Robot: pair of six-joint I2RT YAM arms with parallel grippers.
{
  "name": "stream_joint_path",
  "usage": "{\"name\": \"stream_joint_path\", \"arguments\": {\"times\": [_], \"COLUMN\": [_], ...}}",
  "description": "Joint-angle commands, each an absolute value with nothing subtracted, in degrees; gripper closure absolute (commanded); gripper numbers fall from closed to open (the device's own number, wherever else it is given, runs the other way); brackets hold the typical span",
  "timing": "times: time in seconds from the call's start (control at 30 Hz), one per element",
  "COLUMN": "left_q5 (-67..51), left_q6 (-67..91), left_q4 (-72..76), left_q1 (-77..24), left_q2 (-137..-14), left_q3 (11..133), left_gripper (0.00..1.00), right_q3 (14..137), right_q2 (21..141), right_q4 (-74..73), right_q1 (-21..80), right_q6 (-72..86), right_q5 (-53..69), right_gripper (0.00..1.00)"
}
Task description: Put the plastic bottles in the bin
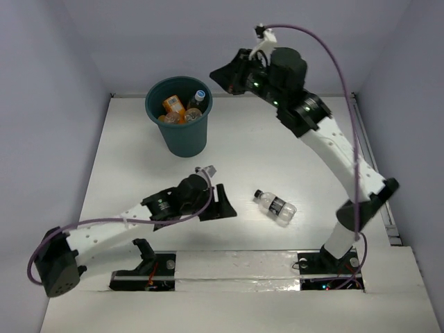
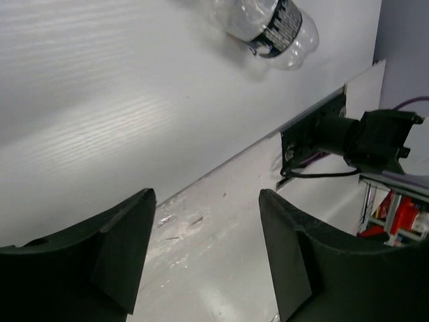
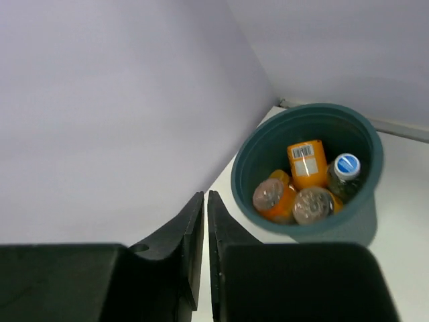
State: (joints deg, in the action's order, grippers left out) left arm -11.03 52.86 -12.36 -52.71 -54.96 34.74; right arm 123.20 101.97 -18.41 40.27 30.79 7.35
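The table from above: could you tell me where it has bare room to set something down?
Bare room lies between the bin and the clear bottle, and at the left, between the bin and the left arm. It is crowded in front, where the open left gripper sits by that bottle.

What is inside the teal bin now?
The bin holds at least four bottles: orange bottles and one blue-capped bottle. They cover its floor, so anything beneath them cannot be seen.
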Motion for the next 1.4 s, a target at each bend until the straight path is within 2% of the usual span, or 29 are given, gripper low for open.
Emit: {"name": "stream_joint_path", "arguments": {"times": [0.0,0.1,0.2,0.3,0.33,0.43,0.5,0.83,1.1,1.23,1.37], "left_q5": [-6.25,-3.87,-0.54,1.06,0.88,2.19,4.3,7.73,8.96,10.45,12.39], "left_q6": [56.42,57.65,60.97,68.69,70.38,76.88,79.35,84.37,85.17,86.22,85.78], "left_q4": [-6.6,-5.36,-6.15,-5.02,-3.1,-0.8,-0.35,-3.42,-9.58,-11.25,-12.92], "left_q1": [-58.7,-63.97,-67.49,-67.5,-67.5,-68.03,-68.03,-68.03,-68.03,-67.51,-66.19], "left_q2": [-61.76,-70.2,-76.89,-80.85,-82.08,-83.84,-84.9,-102.01,-112.84,-115.22,-116.02], "left_q3": [39.63,45.6,51.49,52.91,52.39,51.77,52.12,68.62,76.11,75.06,74.88], "left_gripper": [0.4,0.28,0.17,0.12,0.11,0.07,0.01,0.01,0.01,0.07,0.18], "right_q3": [113.58,101.37,89.79,82.56,81.05,75.79,74.01,71.89,73.83,73.65,73.22], "right_q2": [90.2,78.69,67.73,59.63,57.94,51.8,49.49,40.35,36.83,35.6,35.16], "right_q4": [-18.19,-20.74,-22.49,-26.27,-27.24,-28.74,-29.79,-33.75,-39.28,-39.29,-39.2], "right_q1": [40.78,40.78,40.78,40.78,40.78,40.78,40.78,40.78,40.78,40.78,40.78], "right_q6": [24.36,22.59,22.5,23.46,23.99,25.57,26.45,27.25,24.7,24.52,24.78], "right_q5": [5.01,2.03,0.27,-2.19,-3.5,-1.77,-0.53,10.09,12.57,13.45,14.85], "right_gripper": [0.89,0.89,0.82,0.56,0.35,0.13,0.12,0.11,0.11,0.11,0.11]}}
